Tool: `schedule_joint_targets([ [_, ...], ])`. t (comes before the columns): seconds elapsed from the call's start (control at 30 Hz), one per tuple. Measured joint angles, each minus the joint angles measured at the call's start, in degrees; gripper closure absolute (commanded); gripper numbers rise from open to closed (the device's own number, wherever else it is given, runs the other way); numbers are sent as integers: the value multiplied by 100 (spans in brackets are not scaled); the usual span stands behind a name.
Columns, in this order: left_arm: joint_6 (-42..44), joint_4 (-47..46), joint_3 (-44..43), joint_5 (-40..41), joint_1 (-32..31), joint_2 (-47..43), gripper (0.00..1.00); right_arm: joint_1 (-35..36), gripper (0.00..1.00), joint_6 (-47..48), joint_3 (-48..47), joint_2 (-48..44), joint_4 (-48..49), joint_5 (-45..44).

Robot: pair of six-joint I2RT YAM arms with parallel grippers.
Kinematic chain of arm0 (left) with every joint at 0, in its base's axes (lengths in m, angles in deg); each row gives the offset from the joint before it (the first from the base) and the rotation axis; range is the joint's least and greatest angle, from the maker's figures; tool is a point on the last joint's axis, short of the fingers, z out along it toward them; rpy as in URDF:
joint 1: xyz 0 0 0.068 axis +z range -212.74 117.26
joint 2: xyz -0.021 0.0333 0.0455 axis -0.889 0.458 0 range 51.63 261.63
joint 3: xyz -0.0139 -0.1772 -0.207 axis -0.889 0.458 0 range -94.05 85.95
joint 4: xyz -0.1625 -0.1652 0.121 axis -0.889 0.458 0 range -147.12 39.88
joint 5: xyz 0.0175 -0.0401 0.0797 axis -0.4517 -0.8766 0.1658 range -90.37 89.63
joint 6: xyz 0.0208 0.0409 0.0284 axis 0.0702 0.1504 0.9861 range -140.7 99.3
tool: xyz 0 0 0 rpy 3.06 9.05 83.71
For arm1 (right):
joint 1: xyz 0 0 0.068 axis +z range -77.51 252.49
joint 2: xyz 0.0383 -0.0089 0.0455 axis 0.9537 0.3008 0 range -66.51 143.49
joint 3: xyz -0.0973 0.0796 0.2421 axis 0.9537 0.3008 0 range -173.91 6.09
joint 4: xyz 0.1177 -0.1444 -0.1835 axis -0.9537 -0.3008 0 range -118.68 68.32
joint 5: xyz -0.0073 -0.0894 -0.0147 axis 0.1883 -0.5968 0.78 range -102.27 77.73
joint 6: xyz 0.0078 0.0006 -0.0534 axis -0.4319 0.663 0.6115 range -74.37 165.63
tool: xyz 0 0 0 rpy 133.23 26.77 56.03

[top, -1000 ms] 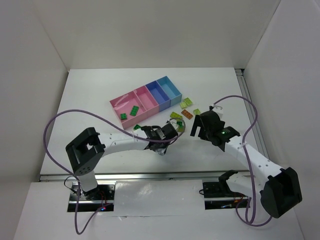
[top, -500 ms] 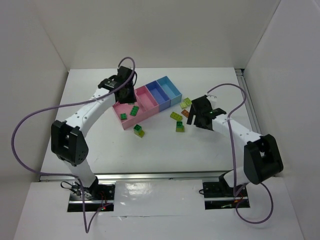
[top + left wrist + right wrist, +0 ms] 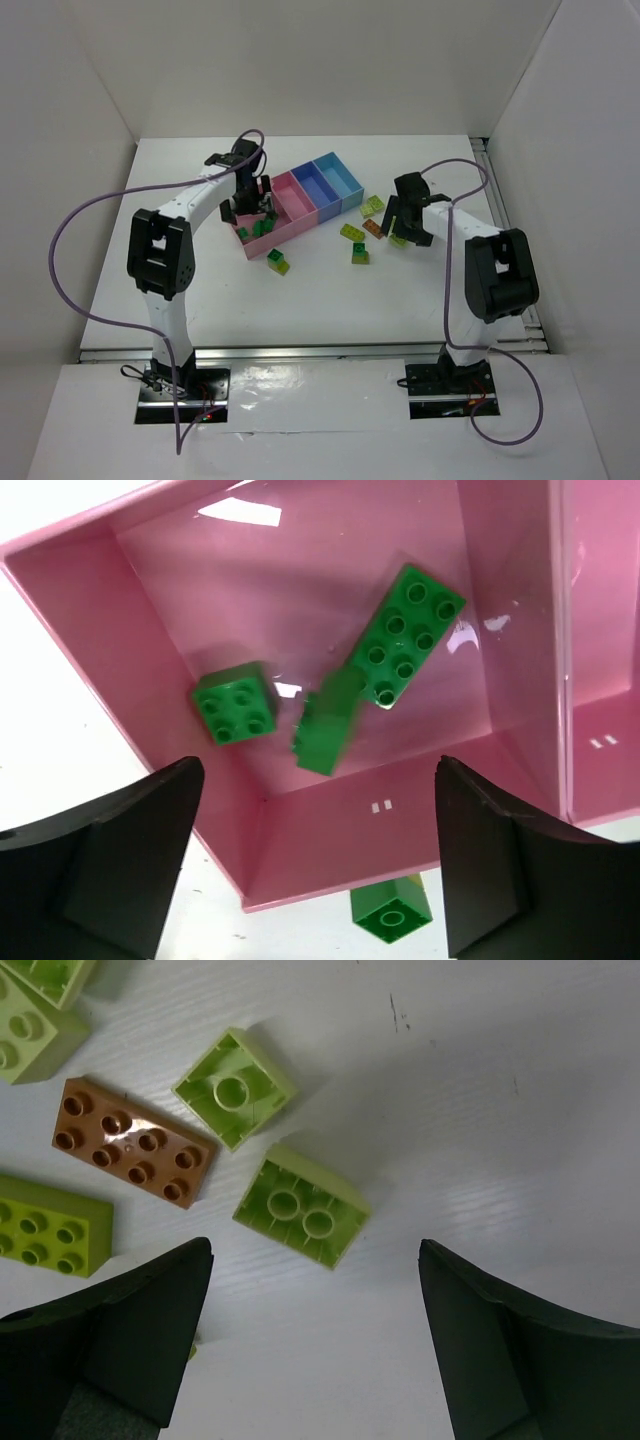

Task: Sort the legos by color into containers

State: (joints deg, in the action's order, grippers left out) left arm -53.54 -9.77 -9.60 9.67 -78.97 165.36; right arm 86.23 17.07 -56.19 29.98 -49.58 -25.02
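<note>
My left gripper (image 3: 252, 212) hangs open over the larger pink container (image 3: 268, 241). In the left wrist view its jaws (image 3: 315, 875) stand wide, and the pink bin (image 3: 380, 830) below holds three dark green legos: a small square one (image 3: 233, 702), a long one (image 3: 405, 635) and one lying tilted between them (image 3: 325, 723). My right gripper (image 3: 402, 228) is open low over the table. Just ahead of its jaws (image 3: 315, 1340) lie two upturned yellow-green legos (image 3: 302, 1205) (image 3: 235, 1087) and an orange lego (image 3: 133, 1143).
The smaller pink bin (image 3: 290, 197), the blue bin (image 3: 316, 186) and the light blue bin (image 3: 340, 176) continue the row. A green and yellow-green stack (image 3: 277, 261) and another (image 3: 359, 253) sit on the table. More yellow-green bricks (image 3: 372, 205) (image 3: 50, 1225) lie near the right gripper.
My left arm swung from the table's middle up to the larger pink bin and opened, letting a green lego drop in. My right arm moved back over the yellow-green bricks.
</note>
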Motion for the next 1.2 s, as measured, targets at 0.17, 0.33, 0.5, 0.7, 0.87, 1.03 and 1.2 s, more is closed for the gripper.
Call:
schedule_joint_targets([
  [0.17,-17,20,-74,-199,-4,-9,0,-52,19,238,-621,612,13,155],
  [0.33,-46,20,-72,-339,-186,-81,2,-96,31,321,-988,997,44,144],
  [0.5,-35,22,-74,-402,-407,-122,5,-216,35,332,-1276,1453,63,175],
  [0.7,-33,17,-22,-442,-424,-125,5,-254,53,339,-1373,1598,92,186],
  [0.87,-48,-24,181,-511,-420,-214,6,-254,62,358,-1375,1556,138,321],
  [1.03,-63,-61,546,-807,-332,-564,6,-227,62,308,-1513,1305,87,365],
  [1.2,-94,-160,577,-885,-118,-866,6,63,62,271,-2293,1167,118,350],
])
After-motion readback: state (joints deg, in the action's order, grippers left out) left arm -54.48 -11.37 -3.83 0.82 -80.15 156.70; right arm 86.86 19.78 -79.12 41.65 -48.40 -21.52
